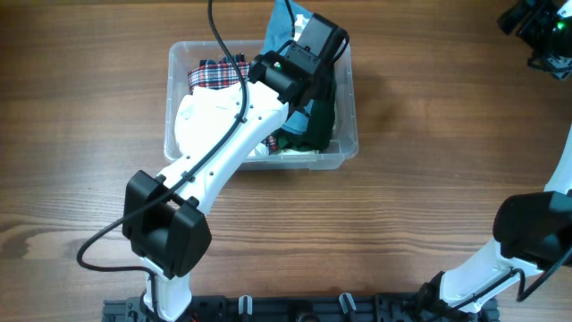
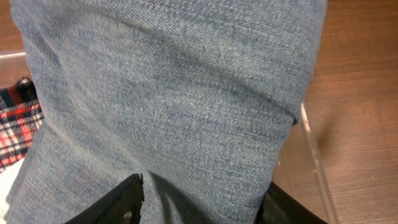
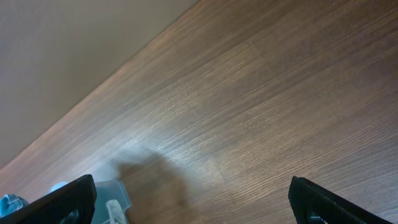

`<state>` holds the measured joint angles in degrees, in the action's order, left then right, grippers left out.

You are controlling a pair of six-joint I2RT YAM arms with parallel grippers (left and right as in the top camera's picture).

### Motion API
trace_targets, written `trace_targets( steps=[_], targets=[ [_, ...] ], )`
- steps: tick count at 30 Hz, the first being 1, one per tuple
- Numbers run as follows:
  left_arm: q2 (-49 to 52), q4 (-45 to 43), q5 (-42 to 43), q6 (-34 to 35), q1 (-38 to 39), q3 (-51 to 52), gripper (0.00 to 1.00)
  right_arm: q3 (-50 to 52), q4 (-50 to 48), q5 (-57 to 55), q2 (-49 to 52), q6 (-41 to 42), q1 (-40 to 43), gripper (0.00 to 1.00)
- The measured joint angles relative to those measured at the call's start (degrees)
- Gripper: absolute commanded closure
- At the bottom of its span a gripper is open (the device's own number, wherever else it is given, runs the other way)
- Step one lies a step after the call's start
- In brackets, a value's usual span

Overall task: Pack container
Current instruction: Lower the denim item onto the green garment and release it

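Left fingers (image 2: 118,205) astride denim (image 2: 174,93), grip unclear | right fingers (image 3: 68,199) wide, empty | brown wood-grain table (image 3: 261,112), beige backdrop (image 3: 62,50)

Clothes (image 1: 214,73) in container (image 1: 304,162) (on table (image 1: 429,188))

The left arm (image 1: 223,134) hides much of what lies in the container (image 1: 172,89). Denim (image 2: 174,93) fills the left gripper's (image 2: 199,211) view, its fingertips cropped and its grip unclear. The right gripper (image 1: 534,29) is cropped at the far right.
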<state>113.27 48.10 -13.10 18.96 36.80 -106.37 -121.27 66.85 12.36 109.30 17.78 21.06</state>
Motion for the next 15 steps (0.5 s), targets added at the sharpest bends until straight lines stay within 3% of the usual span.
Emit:
trace_targets(
  steps=[9, 15],
  targets=[
    [0.0, -2.2, -1.5, -5.6, -3.7, 0.0, 0.40, 0.0, 0.0, 0.0, 0.0, 0.0, 0.0, 0.00],
    [-0.2, -7.6, 4.8, -8.4, -11.2, -0.4, 0.46, 0.0, 0.0, 0.0, 0.0, 0.0, 0.0, 0.00]
  ],
)
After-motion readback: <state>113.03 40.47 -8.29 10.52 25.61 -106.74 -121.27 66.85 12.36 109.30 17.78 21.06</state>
